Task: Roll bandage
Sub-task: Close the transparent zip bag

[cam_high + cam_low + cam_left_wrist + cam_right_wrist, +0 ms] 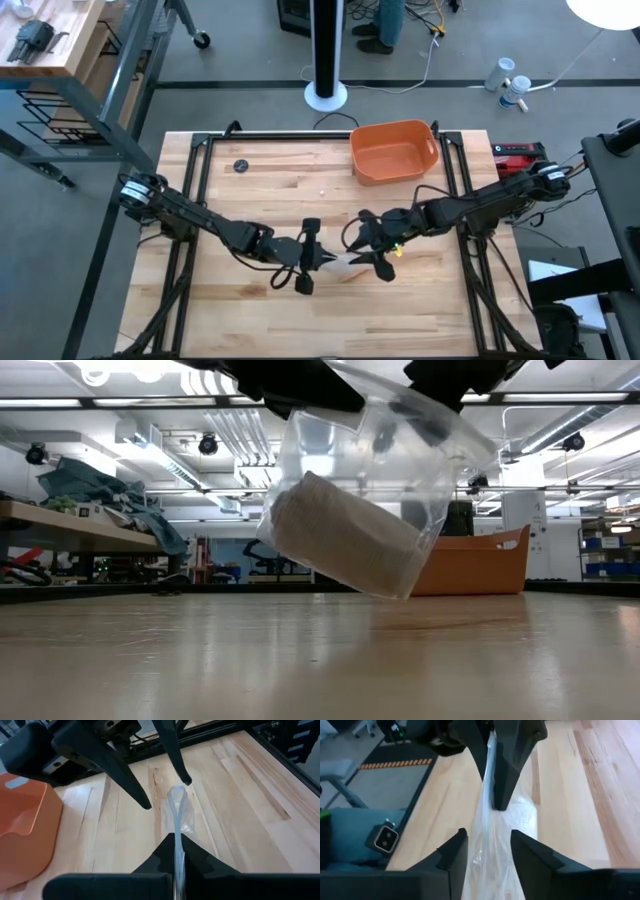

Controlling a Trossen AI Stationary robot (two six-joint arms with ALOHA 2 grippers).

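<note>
One off-white gauze bandage roll (345, 548), inside one clear plastic wrapper (400, 450), hanging above the wooden surface (250, 310).
My left pincer (177, 851) is clamped on the wrapper; my right pincer (489, 851) stands apart around it. One orange plastic tub (393, 150) sits behind.

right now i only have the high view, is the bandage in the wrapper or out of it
Observer: In it. The low view shows the bandage as a roll inside the clear wrapper.
Operator: is it resting on the table
Observer: No. In the low view it hangs tilted and appears clear of the table.
Operator: which tool has it
Observer: The left wrist view shows the left tool shut on the wrapper's edge. The right tool is open, with the plastic running between its fingers.
</note>
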